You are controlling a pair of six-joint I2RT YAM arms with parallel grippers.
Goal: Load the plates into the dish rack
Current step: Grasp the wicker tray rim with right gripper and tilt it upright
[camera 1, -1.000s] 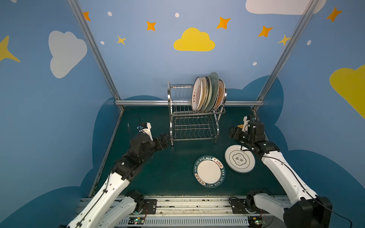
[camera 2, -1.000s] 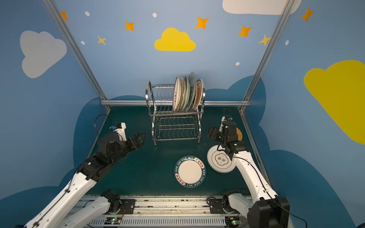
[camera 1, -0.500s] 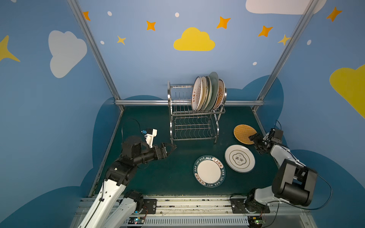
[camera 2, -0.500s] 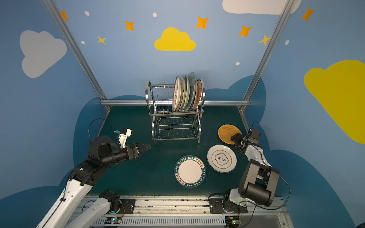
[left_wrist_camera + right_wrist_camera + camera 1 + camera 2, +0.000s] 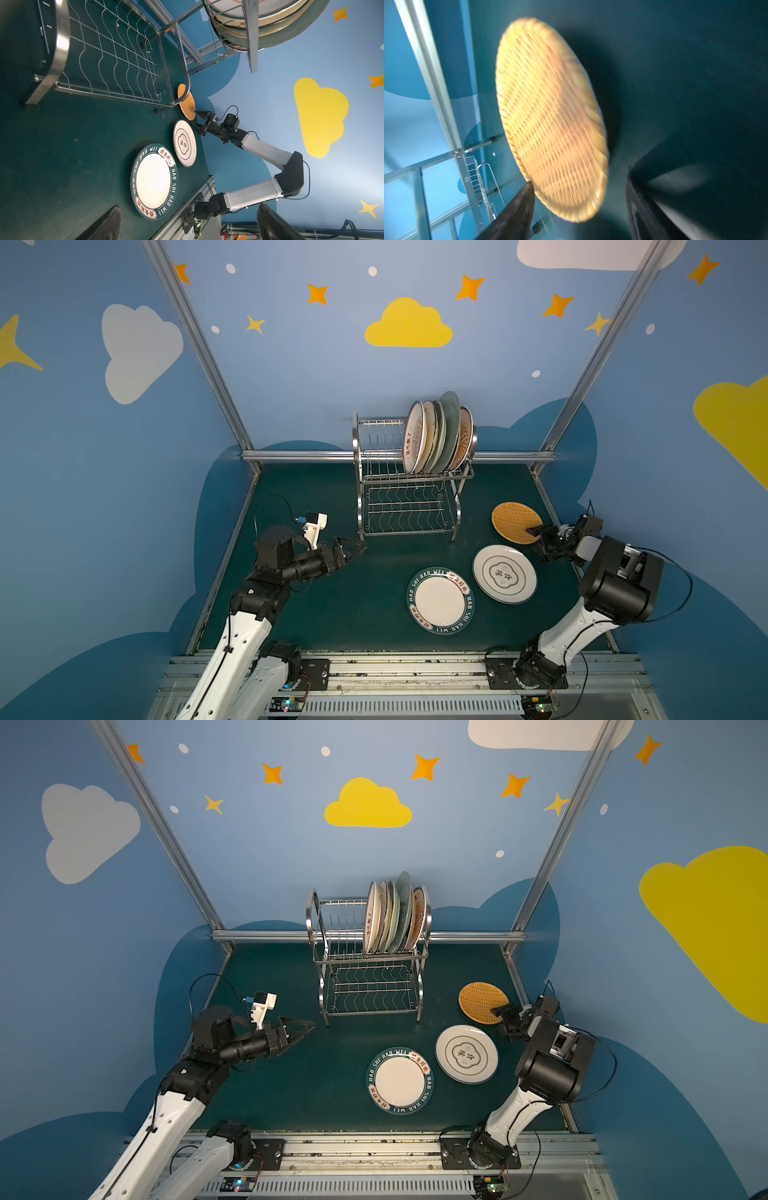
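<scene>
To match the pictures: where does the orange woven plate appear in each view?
Top view: orange woven plate, right of the dish rack.
Top view: the plate, same place.
Left wrist: plate partly behind the rack's leg.
Right wrist: plate close up, blurred.
Shared landmark: the dish rack.

pale blue walls close in the desk on three sides. the back wall bears a yellow cloud, orange stars and small white dots. a grey-white cloud sits on the left wall and a second yellow cloud on the right. darker blue cloud shapes run along the foot of the walls. two slanted metal posts meet a metal crossbar at the desk's far edge. the desk top is dark green and matt, and a metal rail lines its near edge. the light is even, with soft shadows.
</scene>
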